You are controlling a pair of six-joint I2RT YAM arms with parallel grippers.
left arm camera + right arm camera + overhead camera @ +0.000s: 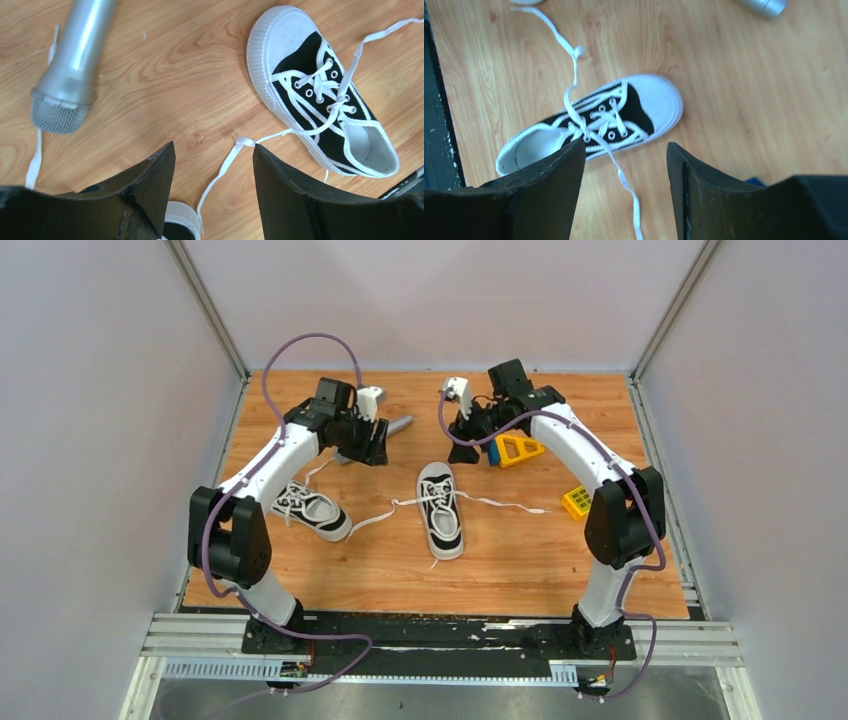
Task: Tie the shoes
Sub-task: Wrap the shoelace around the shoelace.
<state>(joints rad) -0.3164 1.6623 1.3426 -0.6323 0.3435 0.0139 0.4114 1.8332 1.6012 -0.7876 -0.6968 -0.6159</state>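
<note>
Found the left fingers (145,190) spread wide and holding nothing, poised high at upper left of the overhead view, likely to stay clear of the laces below. Noted a silver microphone (70,65) just beyond them, probably no part of the job. Saw one shoe (310,510) on the worktop (500,570) at left centre. Saw the other shoe (440,510) at centre, toe toward the top of the frame, with laces (500,503) trailing loose to both sides and no bow. Found the right fingers (549,190) equally wide and empty at upper right, seemingly ready for a grasp on a lace end.
</note>
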